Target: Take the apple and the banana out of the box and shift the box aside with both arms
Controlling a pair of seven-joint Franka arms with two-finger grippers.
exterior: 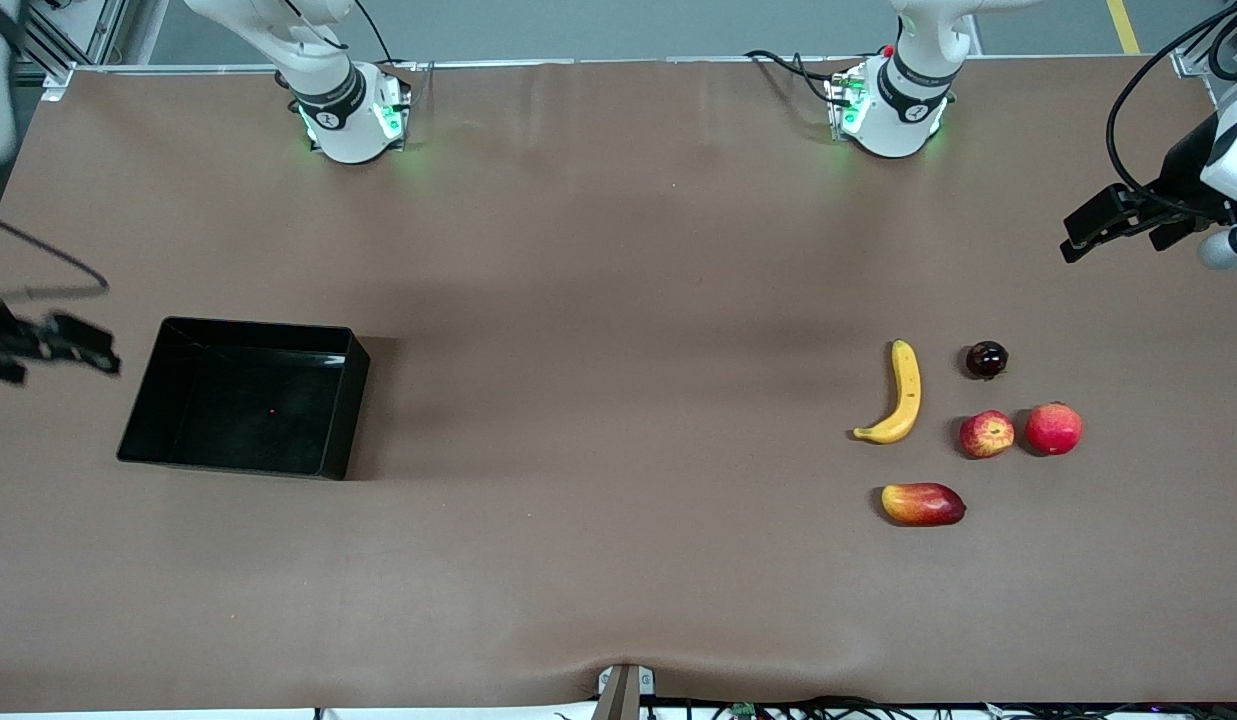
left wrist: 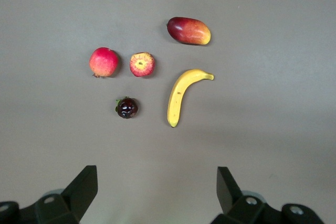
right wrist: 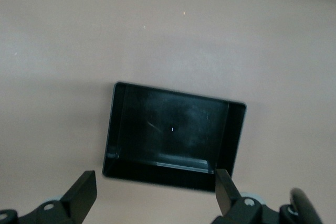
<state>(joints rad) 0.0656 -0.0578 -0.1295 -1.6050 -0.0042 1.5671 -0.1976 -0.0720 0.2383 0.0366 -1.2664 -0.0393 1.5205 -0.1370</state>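
Note:
The yellow banana (exterior: 903, 395) and the small red apple with yellow patches (exterior: 986, 434) lie on the table toward the left arm's end. Both show in the left wrist view, the banana (left wrist: 184, 95) and the apple (left wrist: 142, 64). The black box (exterior: 258, 325) stands empty toward the right arm's end and shows in the right wrist view (right wrist: 178, 94). My left gripper (exterior: 1090, 232) is open and empty, up in the air beside the fruits; it also shows in the left wrist view (left wrist: 156, 187). My right gripper (exterior: 83, 348) is open and empty beside the box; it also shows in the right wrist view (right wrist: 155, 192).
An all-red pomegranate (exterior: 1053, 428) lies beside the small apple. A red-yellow mango (exterior: 923, 504) lies nearer the front camera than the banana. A small dark round fruit (exterior: 986, 359) lies farther from the front camera than the apple. Brown tabletop (exterior: 618, 350) stretches between box and fruits.

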